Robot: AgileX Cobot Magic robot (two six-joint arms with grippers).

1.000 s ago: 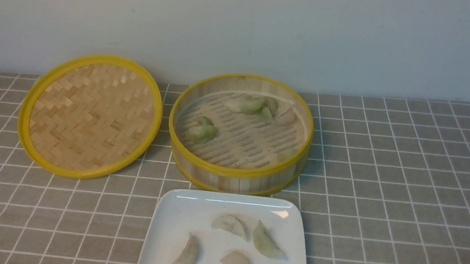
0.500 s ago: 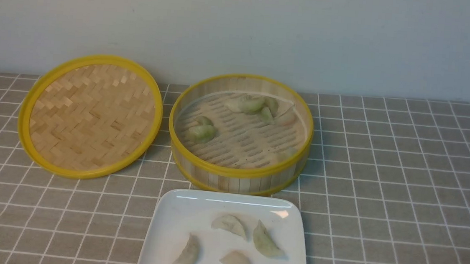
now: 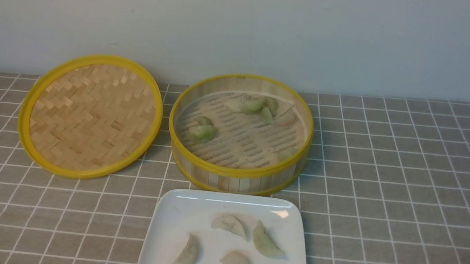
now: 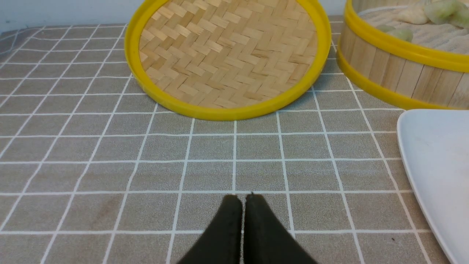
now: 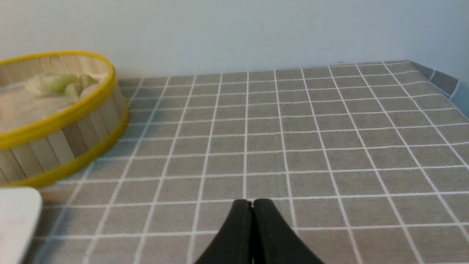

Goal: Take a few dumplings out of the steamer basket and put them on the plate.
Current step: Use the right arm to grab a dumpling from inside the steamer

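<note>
The steamer basket (image 3: 238, 172) stands at the back middle with several pale green dumplings (image 3: 202, 133) on its slatted floor. The white square plate (image 3: 177, 220) lies in front of it and holds several dumplings (image 3: 266, 241). My left gripper (image 4: 243, 198) is shut and empty, low over the cloth to the left of the plate (image 4: 436, 161), near the front edge. My right gripper (image 5: 252, 201) is shut and empty, low over the cloth to the right of the basket (image 5: 66, 143). Neither gripper's fingers show in the front view.
A shallow yellow-rimmed lid of herringbone bamboo (image 3: 89, 114) leans tilted at the back left, beside the basket. A grey checked cloth (image 3: 403, 183) covers the table, with a pale wall right behind. The table's right edge (image 5: 452, 86) shows in the right wrist view.
</note>
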